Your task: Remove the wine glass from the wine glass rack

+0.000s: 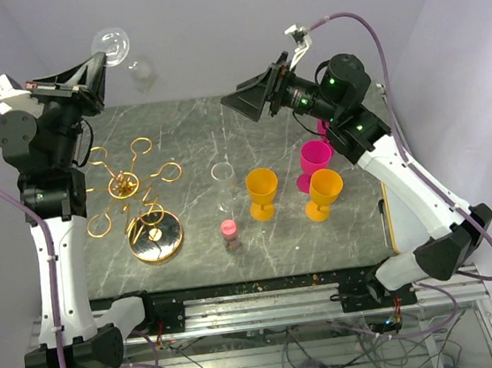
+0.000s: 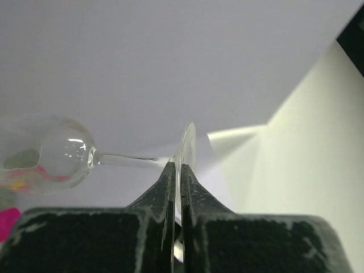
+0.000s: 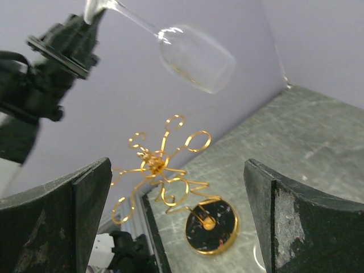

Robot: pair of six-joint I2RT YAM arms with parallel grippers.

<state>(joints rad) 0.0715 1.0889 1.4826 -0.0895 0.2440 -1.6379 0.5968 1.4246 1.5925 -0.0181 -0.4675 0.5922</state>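
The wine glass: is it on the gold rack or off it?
Off. The left gripper pinches the wine glass by its foot, sideways in the air, clear of the wine glass rack on the table.

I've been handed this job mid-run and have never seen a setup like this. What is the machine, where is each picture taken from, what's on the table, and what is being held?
The machine is two robot arms bolted at the table's near edge, each ending in a two-finger gripper. One picture looks down from above and behind the arms. The other two come from a camera on each wrist.

The left gripper is shut on the foot of a clear wine glass, held in the air away from the gold wine glass rack. The right gripper is open and empty.

The marble table also holds a yellow goblet, a second yellow goblet and a pink goblet.
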